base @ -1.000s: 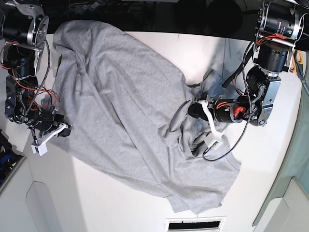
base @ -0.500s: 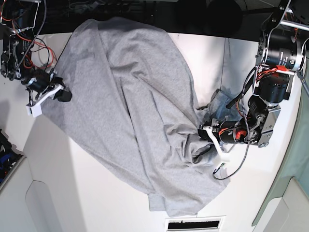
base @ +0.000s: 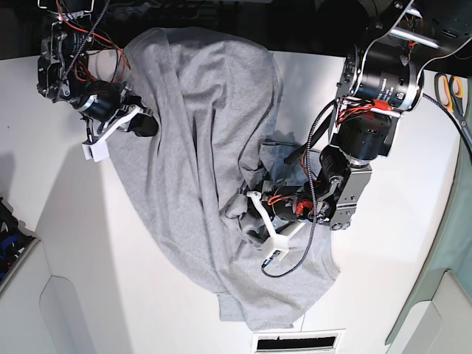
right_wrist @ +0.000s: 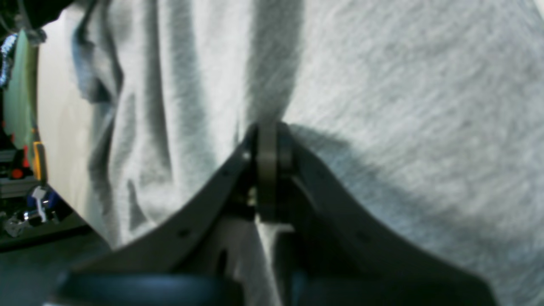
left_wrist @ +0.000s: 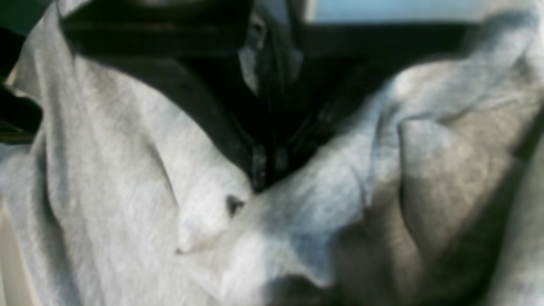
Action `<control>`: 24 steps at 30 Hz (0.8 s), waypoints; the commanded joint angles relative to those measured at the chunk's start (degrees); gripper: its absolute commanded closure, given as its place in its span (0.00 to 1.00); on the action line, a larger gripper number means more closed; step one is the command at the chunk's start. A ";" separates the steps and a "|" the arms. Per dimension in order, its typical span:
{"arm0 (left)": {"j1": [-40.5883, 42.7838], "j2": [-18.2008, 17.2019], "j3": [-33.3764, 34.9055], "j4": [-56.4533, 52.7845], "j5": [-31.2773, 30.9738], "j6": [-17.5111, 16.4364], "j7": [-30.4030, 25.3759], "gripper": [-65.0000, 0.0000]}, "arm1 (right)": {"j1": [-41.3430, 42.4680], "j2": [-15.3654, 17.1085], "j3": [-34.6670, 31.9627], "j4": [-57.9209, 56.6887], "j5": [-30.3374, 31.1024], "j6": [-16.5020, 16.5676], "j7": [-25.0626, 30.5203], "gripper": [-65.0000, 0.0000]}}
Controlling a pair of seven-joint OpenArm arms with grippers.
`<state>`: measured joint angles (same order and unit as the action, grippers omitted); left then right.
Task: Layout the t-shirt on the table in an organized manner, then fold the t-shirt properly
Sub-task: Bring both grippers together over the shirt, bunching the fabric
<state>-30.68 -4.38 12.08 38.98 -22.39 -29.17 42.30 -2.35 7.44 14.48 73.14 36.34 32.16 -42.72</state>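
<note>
Since the earlier frame our right gripper (base: 145, 125) and left gripper (base: 247, 204), both clamped on the t-shirt (base: 199, 147), dragged it inward across the table (base: 59, 221).

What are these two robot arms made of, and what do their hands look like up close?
Both arms are chunky black motor cylinders with silver metal rings and brackets, strung with loose red, black and white wires. The left hand carries white plastic struts and a looping black cable. The right hand is dark, with a white plastic piece beside it. Up close, its fingers are dark, tapering plates.
</note>
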 commanded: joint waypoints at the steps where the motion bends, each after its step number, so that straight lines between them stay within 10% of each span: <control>1: -1.90 -0.81 0.00 0.57 0.31 0.02 2.43 0.98 | 0.96 0.31 0.02 1.31 0.26 0.20 0.48 1.00; 11: 0.90 -7.10 0.00 12.87 -16.22 -4.68 15.80 0.98 | 12.61 0.28 -0.20 1.38 -5.16 0.11 3.78 1.00; 24: 15.45 -0.94 2.40 22.99 -28.26 -10.83 20.50 0.98 | 38.21 0.31 -15.26 -32.35 -24.11 -0.48 18.75 1.00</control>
<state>-14.55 -5.58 14.46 61.12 -49.52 -39.16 63.00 33.98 7.46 -0.99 39.88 11.66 31.51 -25.52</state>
